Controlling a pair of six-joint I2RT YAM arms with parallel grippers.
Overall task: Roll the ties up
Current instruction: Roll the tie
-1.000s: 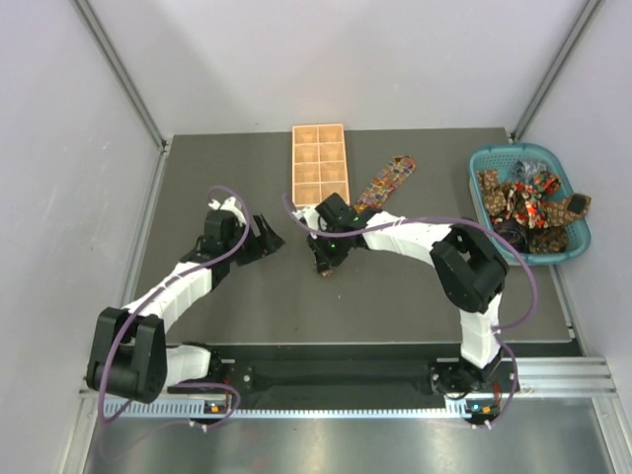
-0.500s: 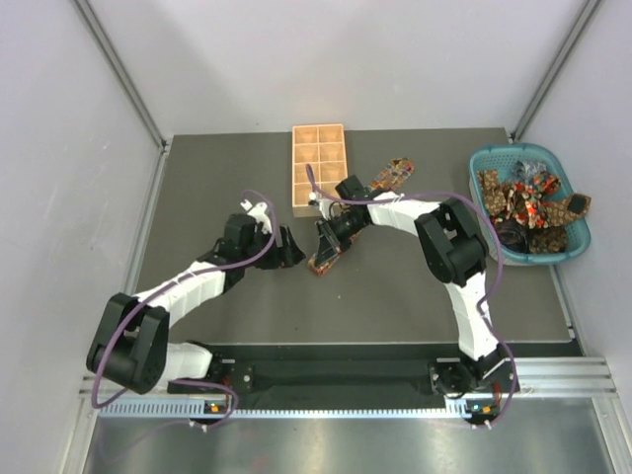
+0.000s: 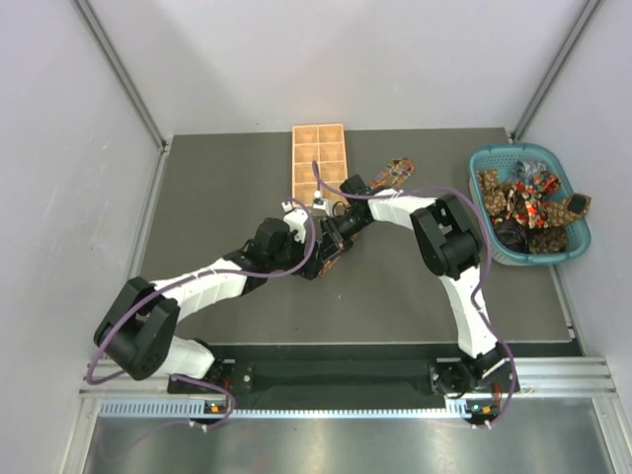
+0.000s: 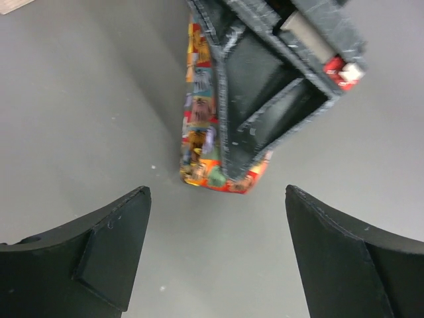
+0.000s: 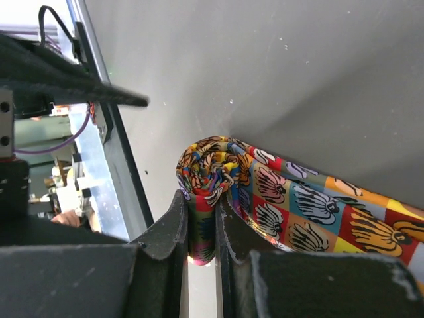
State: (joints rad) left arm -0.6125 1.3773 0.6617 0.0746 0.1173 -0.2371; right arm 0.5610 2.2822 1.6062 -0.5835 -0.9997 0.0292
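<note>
One tie point(image 3: 393, 174) with a busy multicolour print lies on the dark table, its wide end pointing to the back right. Its near end is wound into a small roll point(image 5: 213, 164). My right gripper point(image 5: 202, 199) is shut on that roll, fingers pinching its core. In the top view the right gripper point(image 3: 333, 237) sits low over the roll. My left gripper point(image 4: 215, 197) is open, its fingers point(image 4: 116, 232) spread on either side just short of the roll's end point(image 4: 218, 173). More ties point(image 3: 528, 202) are heaped in the teal basket.
The tan wooden tray point(image 3: 319, 168) lies just behind the two grippers. The teal basket point(image 3: 473, 188) stands at the right edge of the table. Grey walls close in the left and right sides.
My left arm has swung right across the table and now stands open right at the rolled end. The right gripper has kept its grip and shifted slightly back with the roll.
</note>
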